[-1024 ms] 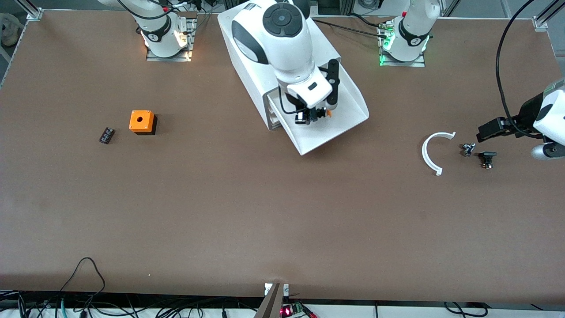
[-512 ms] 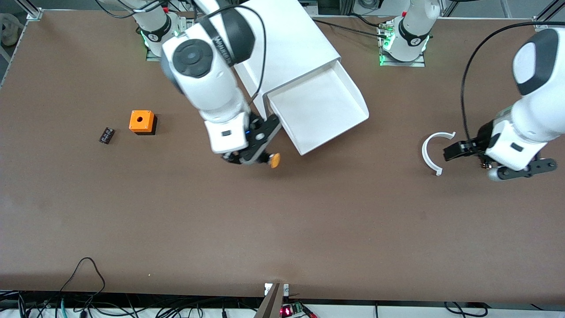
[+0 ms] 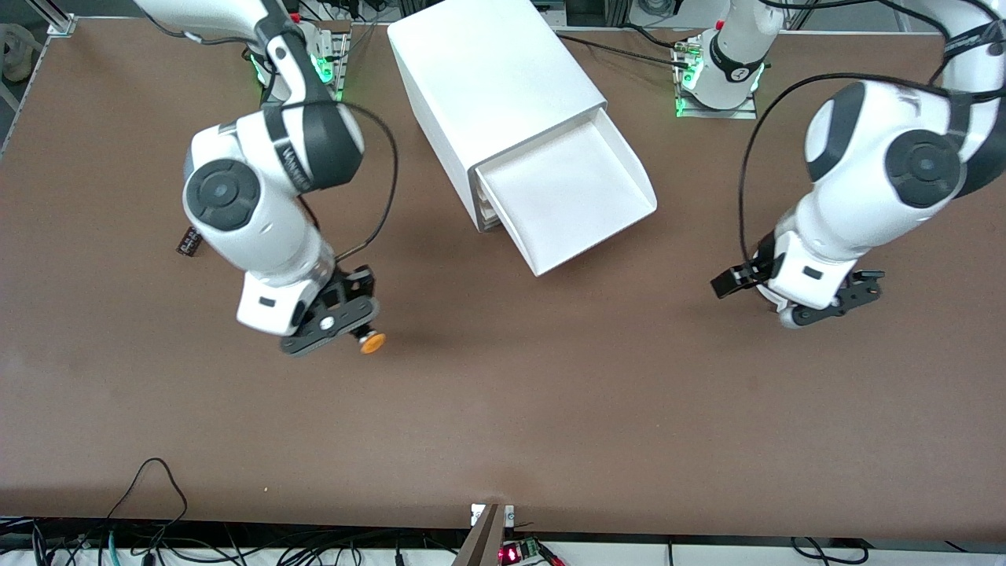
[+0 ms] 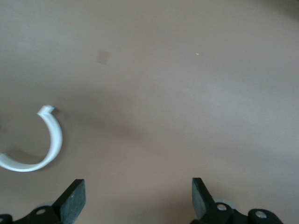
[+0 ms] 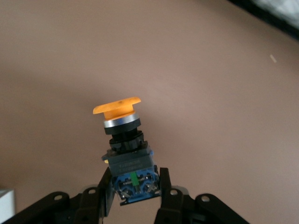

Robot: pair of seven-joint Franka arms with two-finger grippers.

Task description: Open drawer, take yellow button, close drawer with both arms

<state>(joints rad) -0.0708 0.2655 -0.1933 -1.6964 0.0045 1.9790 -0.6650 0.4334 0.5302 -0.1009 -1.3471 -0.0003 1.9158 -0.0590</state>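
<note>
— While the front view gives only an orange dot under the right gripper (image 3: 355, 334), what does the right wrist view add?

— It shows the whole button (image 5: 124, 149): orange cap, silver ring, black neck and blue body. The jaws are shut on the blue body, and the cap points away from the gripper. The button is up in the air, over bare table (image 3: 503, 409).

— And the left gripper (image 3: 747, 287)?

— In the front view its jaws stick out on either side of the wrist. The left wrist view shows them wide apart with nothing between them, only brown table below. That view also shows one end of a white curved strip (image 4: 42, 149) lying on the table; the front view shows only a bit of this strip, because the left arm covers the rest.

— Where is the drawer (image 3: 570, 196)?

— The front view shows it, and the right wrist view shows just a white corner of it. The top drawer is pulled out of the white cabinet (image 3: 491, 75) and I see nothing inside. Its corner points toward the front camera.

— What about edges and free room?

— Between the two grippers, and from the drawer's front edge down to the table edge nearest the front camera, the table is wide and bare. A small black part (image 3: 187, 242) lies beside the right arm, toward that arm's end of the table.
</note>
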